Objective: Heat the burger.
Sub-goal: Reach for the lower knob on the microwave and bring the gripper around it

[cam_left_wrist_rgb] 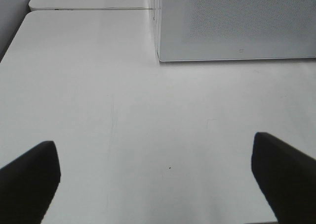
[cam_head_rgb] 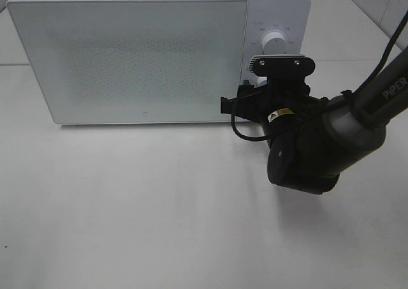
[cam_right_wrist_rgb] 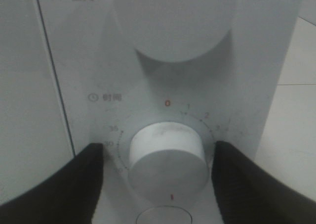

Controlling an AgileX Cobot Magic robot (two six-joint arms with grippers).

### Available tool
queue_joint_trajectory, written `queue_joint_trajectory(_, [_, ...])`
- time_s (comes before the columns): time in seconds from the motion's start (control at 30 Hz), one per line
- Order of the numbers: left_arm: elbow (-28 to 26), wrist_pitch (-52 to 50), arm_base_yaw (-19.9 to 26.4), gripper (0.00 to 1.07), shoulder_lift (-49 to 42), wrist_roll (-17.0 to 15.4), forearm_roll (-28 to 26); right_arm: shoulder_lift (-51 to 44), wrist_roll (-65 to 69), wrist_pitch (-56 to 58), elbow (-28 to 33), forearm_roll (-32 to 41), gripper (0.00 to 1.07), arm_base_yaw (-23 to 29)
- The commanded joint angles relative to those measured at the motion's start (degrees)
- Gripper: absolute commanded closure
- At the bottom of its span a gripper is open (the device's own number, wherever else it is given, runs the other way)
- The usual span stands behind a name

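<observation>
Right gripper (cam_right_wrist_rgb: 159,157): matte black fingers (cam_right_wrist_rgb: 69,184) straddle smooth white round timer knob (cam_right_wrist_rgb: 168,152), slim gaps both sides. Knob sits on boxy white microwave (cam_head_rgb: 127,53), frosted speckled door (cam_head_rgb: 134,59) shut. Left gripper (cam_left_wrist_rgb: 155,177) spread wide before microwave. Burger: place cannot be told.

My right arm (cam_head_rgb: 382,94) carried the white word "PiPER". On the microwave's control panel (cam_right_wrist_rgb: 98,75) I read 低火 and 高火 either side of the upper knob (cam_right_wrist_rgb: 173,21), and 时间 beside a clock sign. Round the lower dial (cam_right_wrist_rgb: 168,155) ran a red 0, then 1, 2, perhaps 3, also 35 and 30. A red 1 stood below it.
</observation>
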Motion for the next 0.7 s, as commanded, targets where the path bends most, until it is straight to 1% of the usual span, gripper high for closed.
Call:
queue_joint_trajectory(0.03, [0.3,-0.5,0.1,0.09,-1.5,-0.5,-0.6,0.0,0.1,-7.7,-1.0,0.7,0.6,-0.5])
queue_joint_trajectory(0.07, [0.3,-0.5,0.1,0.09,-1.5,-0.5,-0.6,0.0,0.1,-8.5,-1.0,0.7,0.74,-0.5])
queue_joint_trajectory(0.1, [0.3,-0.5,0.1,0.09,-1.5,-0.5,-0.6,0.0,-0.1,-8.8,-1.0,0.7,0.82,-0.5])
queue_joint_trajectory(0.13, [0.3,-0.5,0.1,0.09,-1.5,-0.5,-0.6,0.0,-0.5,-8.8,-1.0,0.7,0.95,-0.5])
queue_joint_trajectory(0.17, [0.3,-0.5,0.1,0.09,-1.5,-0.5,-0.6,0.0,-0.5,-8.8,-1.0,0.7,0.95,-0.5])
queue_joint_trajectory(0.2, [0.3,-0.5,0.1,0.09,-1.5,-0.5,-0.6,0.0,-0.6,-8.8,-1.0,0.7,1.01,-0.5])
queue_joint_trajectory(0.23, [0.3,-0.5,0.1,0.09,-1.5,-0.5,-0.6,0.0,-0.6,-8.8,-1.0,0.7,1.01,-0.5])
queue_joint_trajectory(0.27, [0.3,-0.5,0.1,0.09,-1.5,-0.5,-0.6,0.0,-0.7,-8.8,-1.0,0.7,1.07,-0.5])
queue_joint_trajectory(0.57, [0.3,-0.5,0.1,0.09,-1.5,-0.5,-0.6,0.0,-1.4,-8.9,-1.0,0.6,1.07,-0.5])
queue_joint_trajectory(0.67, [0.3,-0.5,0.1,0.09,-1.5,-0.5,-0.6,0.0,0.1,-8.9,-1.0,0.2,1.07,-0.5])
queue_joint_trajectory(0.7, [0.3,-0.5,0.1,0.09,-1.5,-0.5,-0.6,0.0,2.5,-8.9,-1.0,-0.1,1.07,-0.5])
